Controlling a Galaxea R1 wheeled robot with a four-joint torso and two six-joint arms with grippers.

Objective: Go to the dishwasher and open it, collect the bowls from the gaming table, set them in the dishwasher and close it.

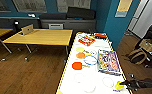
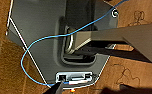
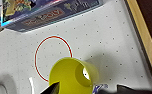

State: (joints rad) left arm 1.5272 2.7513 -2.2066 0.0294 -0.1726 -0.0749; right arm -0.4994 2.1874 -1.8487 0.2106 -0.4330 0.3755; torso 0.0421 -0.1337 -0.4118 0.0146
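Yellow plastic cup (image 1: 119, 85) sits at five o'clock on the white-topped gaming table (image 1: 92, 72), beside a boxed board game (image 1: 107, 61). Right gripper (image 3: 88, 90) hovers over its rim, finger spread impossible to tell; best to centre before closing.

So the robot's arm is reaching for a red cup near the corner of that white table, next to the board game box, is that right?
Not quite: the cup is yellow, not red, as the right wrist view shows plainly. The rest holds: the right gripper reaches toward it near the corner of the white gaming table, with the board game box close by.
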